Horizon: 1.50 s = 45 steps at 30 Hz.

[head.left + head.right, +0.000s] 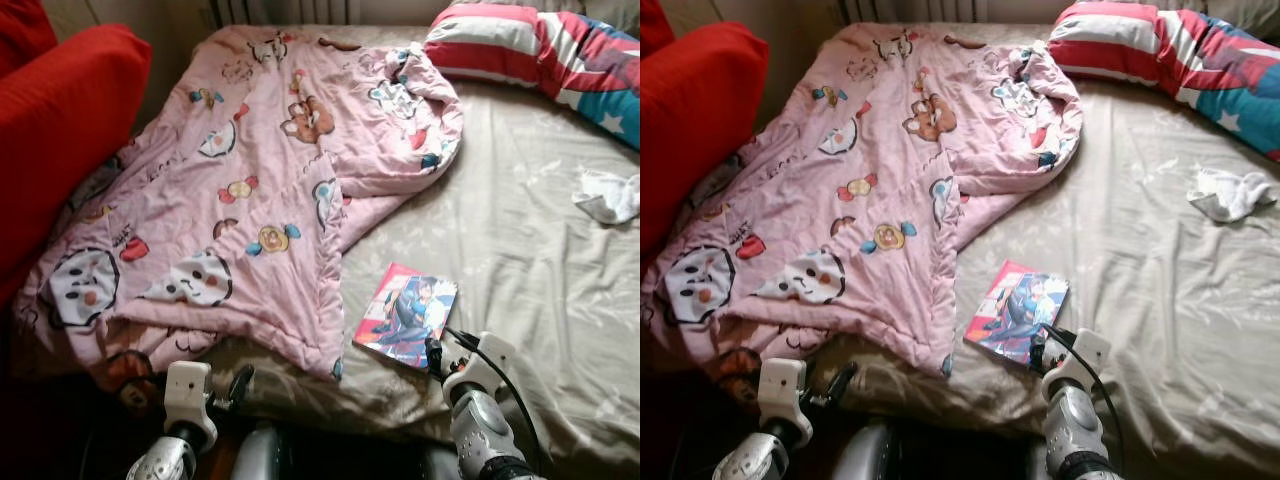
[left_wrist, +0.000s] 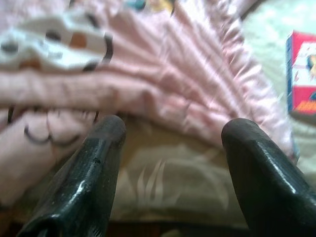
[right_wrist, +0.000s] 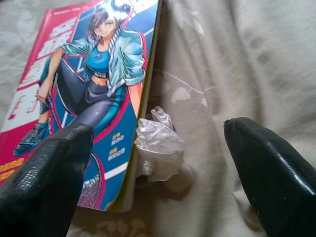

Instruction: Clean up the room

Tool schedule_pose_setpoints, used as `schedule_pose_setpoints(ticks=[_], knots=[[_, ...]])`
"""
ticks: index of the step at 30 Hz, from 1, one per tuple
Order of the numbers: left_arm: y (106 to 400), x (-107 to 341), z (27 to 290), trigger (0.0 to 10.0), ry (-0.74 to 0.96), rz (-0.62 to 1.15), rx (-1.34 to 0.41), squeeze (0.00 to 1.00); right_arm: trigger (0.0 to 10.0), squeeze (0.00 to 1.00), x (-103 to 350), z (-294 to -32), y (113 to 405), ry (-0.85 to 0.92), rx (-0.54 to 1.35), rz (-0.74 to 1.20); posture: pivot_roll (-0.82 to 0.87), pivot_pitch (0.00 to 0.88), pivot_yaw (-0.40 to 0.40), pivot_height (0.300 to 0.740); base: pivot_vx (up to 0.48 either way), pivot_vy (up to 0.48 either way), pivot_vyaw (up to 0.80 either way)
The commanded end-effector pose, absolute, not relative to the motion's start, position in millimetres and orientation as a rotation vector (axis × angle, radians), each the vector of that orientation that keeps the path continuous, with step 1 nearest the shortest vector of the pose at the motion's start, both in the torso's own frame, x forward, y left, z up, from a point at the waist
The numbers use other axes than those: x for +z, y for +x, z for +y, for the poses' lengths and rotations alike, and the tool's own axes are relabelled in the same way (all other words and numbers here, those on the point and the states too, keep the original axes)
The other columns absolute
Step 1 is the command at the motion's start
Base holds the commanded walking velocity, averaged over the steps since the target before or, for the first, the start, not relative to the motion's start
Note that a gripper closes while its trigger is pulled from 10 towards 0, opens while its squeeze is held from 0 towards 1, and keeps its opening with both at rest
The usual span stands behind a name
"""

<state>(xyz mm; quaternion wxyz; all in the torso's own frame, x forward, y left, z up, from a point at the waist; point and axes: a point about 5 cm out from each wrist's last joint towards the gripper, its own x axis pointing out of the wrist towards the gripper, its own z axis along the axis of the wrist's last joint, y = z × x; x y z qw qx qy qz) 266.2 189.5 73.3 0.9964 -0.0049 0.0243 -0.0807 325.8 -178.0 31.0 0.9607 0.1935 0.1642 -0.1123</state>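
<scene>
- Your right pincer (image 3: 158,163) sits at the near edge of the bed (image 1: 520,260), fingers spread wide and holding nothing. One fingertip (image 3: 54,163) overlaps the near corner of the book's cover; you can't tell whether it touches.
- Between those fingers you see a crumpled scrap of clear wrapper (image 3: 157,143), lying on the sheet right against the book's edge.
- Your left pincer (image 2: 168,148) hangs at the near edge too, well to the left of the right one, also spread and empty. Its tips point at the hem of the pink blanket (image 1: 250,200), with bare sheet just in front of them.
- The book (image 1: 405,315) lies flat on the beige sheet, cover up, showing a drawn figure in a teal jacket on a pink border. It rests just beside the blanket's lower right corner.
- The pink blanket, printed with cartoon animals, is spread rumpled over the left half of the bed, one far corner folded back on itself.
- A red cushion (image 1: 60,140) leans at the left side, against the blanket.
- Farther right, a small white cloth (image 1: 608,195) lies bunched on the sheet.
- At the far end, a red, white and blue striped pillow (image 1: 540,50) with stars lies across the bed.
</scene>
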Motion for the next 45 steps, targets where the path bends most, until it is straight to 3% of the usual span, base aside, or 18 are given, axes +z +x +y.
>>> schedule_pose_setpoints(ticks=[1, 3, 4, 5, 6, 7, 12, 13, 35, 45], knots=[[262.1, 74.1, 188.1, 10.0, -0.01, 0.062, -0.169, 0.0, 10.0, 0.0, 24.7, -180.0, 321.5, 0.406, -0.249, 0.37, 0.06, 0.358, 0.098, 0.613, 0.0, 0.0, 0.0], [262.3, 78.7, 186.6, 10.0, -0.011, 0.053, -0.171, 0.0, 10.0, 0.0, 26.3, -182.3, 322.6, 0.419, -0.258, 0.363, 0.06, 0.366, 0.097, 0.613, 0.0, 0.0, 0.0], [262.1, 81.7, 185.6, 10.0, -0.011, 0.047, -0.173, 0.0, 7.6, 0.0, 27.6, -184.1, 323.5, 0.439, -0.27, 0.356, 0.07, 0.376, 0.097, 0.613, 0.0, 0.0, 0.0], [260.9, 85.9, 184.2, 10.0, -0.01, 0.039, -0.178, 0.0, 0.8, 0.0, 28.9, -186.7, 324.4, 0.469, -0.289, 0.348, 0.07, 0.387, 0.097, 0.613, 0.0, 0.0, 0.0], [260.9, 85.9, 184.2, 10.0, -0.01, 0.039, -0.178, 0.0, 0.8, 0.0, 28.9, -186.7, 324.4, 0.469, -0.289, 0.348, 0.07, 0.387, 0.097, 0.613, 0.0, 0.0, 0.0], [259.4, 89.5, 183.3, 10.0, -0.006, 0.034, -0.182, 0.0, 0.0, 0.0, 29.9, -188.4, 325.2, 0.496, -0.305, 0.344, 0.07, 0.393, 0.097, 0.613, 0.0, 0.0, 0.0], [253.7, 96.7, 182.9, 10.0, 0.0, 0.032, -0.184, 0.0, 0.0, 0.0, 30.1, -186.3, 325.9, 0.501, -0.299, 0.348, 0.09, 0.41, 0.099, 0.613, 0.0, 0.0, 0.0], [253.2, 98.2, 183.1, 10.0, 0.001, 0.031, -0.185, 0.0, 10.0, 0.0, 29.4, -184.6, 325.7, 0.496, -0.292, 0.355, 0.09, 0.415, 0.099, 0.613, 0.0, 0.0, 0.0], [249.3, 113.9, 181.9, 10.0, 0.012, 0.036, -0.183, 0.0, 10.0, 0.0, 43.5, -156.9, 338.1, 0.452, -0.064, 0.307, 0.1, 0.43, 0.103, 0.613, 0.0, 0.0, 0.0], [248.5, 113.1, 180.1, 10.0, 0.009, 0.044, -0.184, 0.0, 10.0, 0.0, 35.8, -160.8, 333.1, 0.419, -0.092, 0.353, 0.1, 0.429, 0.101, 0.613, 0.0, 0.0, 0.0]])
